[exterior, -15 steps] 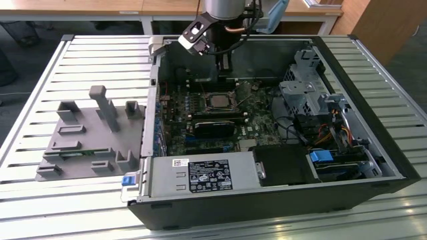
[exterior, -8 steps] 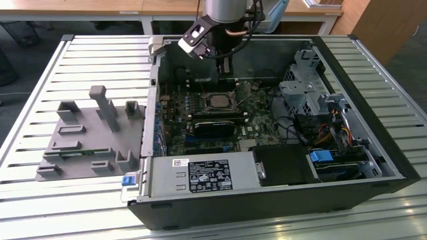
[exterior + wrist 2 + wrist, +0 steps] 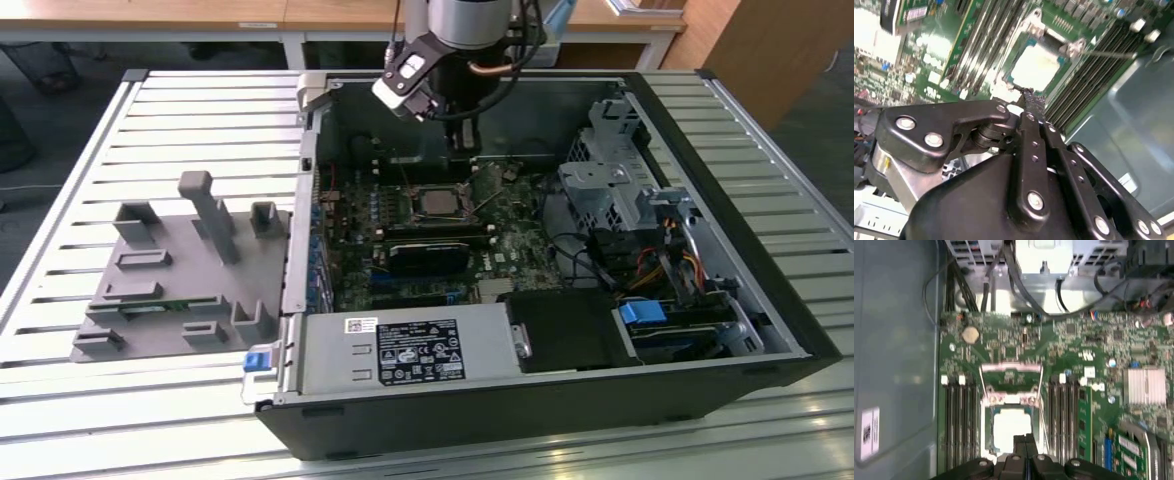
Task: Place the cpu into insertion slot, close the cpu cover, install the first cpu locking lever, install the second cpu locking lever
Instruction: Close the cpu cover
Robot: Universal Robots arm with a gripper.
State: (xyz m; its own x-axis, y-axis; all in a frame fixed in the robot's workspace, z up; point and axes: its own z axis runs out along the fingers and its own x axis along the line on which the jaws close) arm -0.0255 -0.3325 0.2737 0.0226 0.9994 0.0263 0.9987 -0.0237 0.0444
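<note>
The cpu [image 3: 1010, 426] lies pale and flat in the square insertion slot [image 3: 987, 430] on the green motherboard; the exterior view shows the cpu [image 3: 438, 204] in the middle of the open computer case. The silvery cpu cover [image 3: 1011, 367] stands swung open beyond the slot, with board showing through its window. My gripper [image 3: 1024, 440] hangs well above the board, its black fingers pressed together with nothing between them. In the second wrist view the gripper [image 3: 1029, 98] appears beside the cpu [image 3: 1036, 65]. A thin locking lever [image 3: 1109, 51] sticks out past the slot.
Memory slots [image 3: 959, 425] flank the socket on both sides. A black card [image 3: 430, 255] and a power supply [image 3: 407, 352] lie nearer the case front, with drive cages and cables [image 3: 627, 200] at the exterior view's right. A grey fixture tray [image 3: 187, 270] rests on the slatted table.
</note>
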